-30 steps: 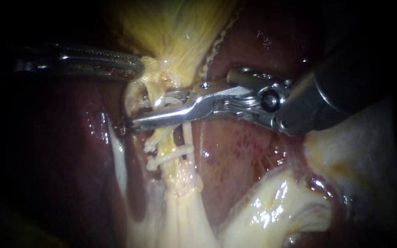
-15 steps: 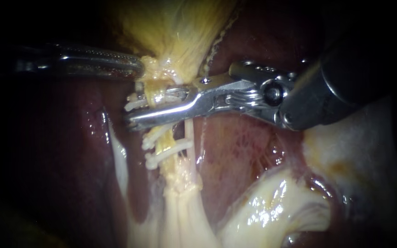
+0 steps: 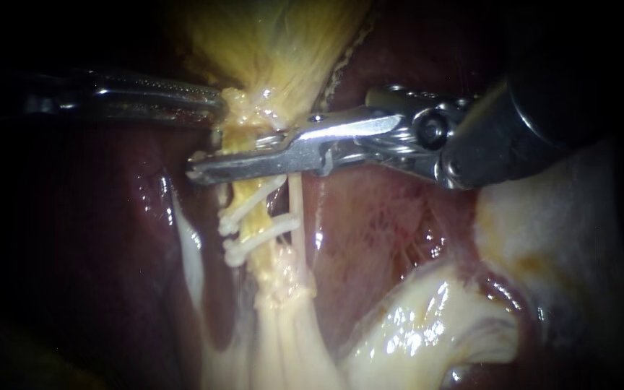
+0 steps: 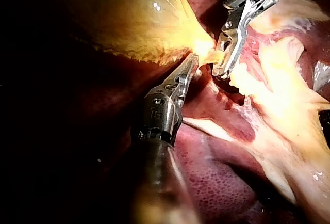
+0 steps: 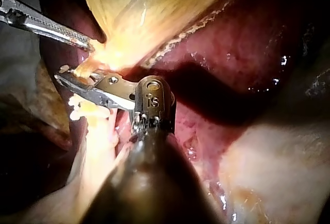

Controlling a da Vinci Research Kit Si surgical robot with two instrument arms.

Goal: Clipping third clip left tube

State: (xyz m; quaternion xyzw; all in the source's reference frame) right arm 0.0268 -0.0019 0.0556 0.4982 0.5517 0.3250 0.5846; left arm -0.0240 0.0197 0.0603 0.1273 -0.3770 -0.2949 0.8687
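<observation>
Left instrument [image 3: 211, 108] is pinching the narrow end of the gallbladder [image 3: 276, 43]. My read is that this keeps the left tube [image 3: 260, 225] stretched and clear of the liver [image 3: 384, 217]. Right instrument [image 3: 200, 172] lies crosswise over that tube with its jaws pressed together on it from both sides. It sits just to the gallbladder side of the near clip [image 3: 251, 204], and the far clip [image 3: 263, 240] is one step beyond. The spot looks chosen to leave a gap from that pair. Jaw tips poke past the tube, so the full width is probably captured. Any clip inside the jaws is hidden, so I can't confirm it's latched.
</observation>
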